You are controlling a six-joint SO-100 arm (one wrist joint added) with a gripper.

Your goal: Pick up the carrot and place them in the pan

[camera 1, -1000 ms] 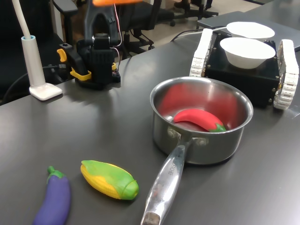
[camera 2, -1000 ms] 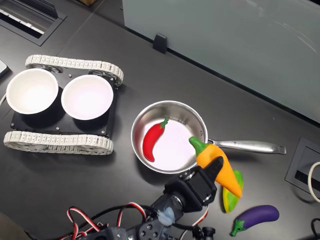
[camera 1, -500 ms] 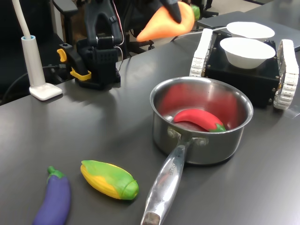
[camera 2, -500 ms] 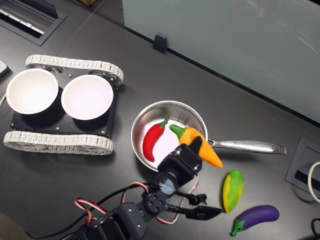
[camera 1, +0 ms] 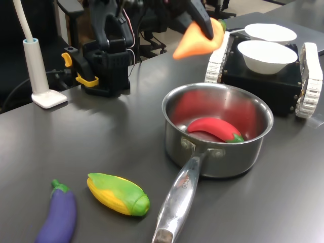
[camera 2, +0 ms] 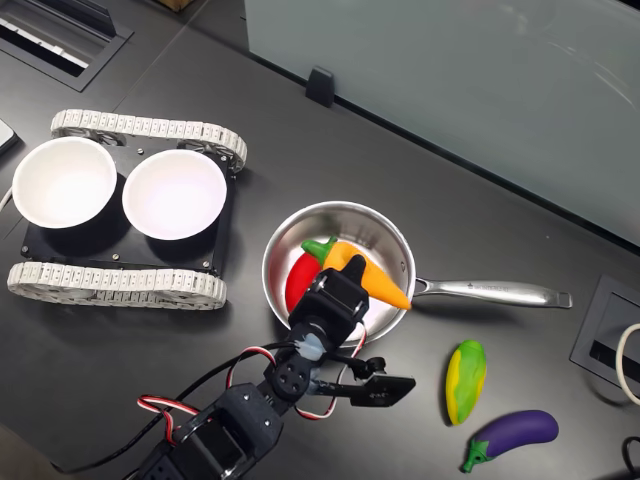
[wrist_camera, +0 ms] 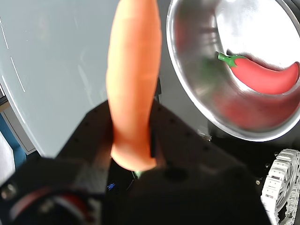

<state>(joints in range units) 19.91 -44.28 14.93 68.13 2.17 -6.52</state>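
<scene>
Carrot: was clamped in my end effector beside the corn, its stem end over the pan's rim; now carried over the pan's bowl, above the chili. Arm: swung from its base side toward the pan. Carrot tip: formerly toward the corn, now over the rim by the handle.

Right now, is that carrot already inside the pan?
No. The tool holds the carrot in the air above the pan; only the red chili lies inside.
</scene>
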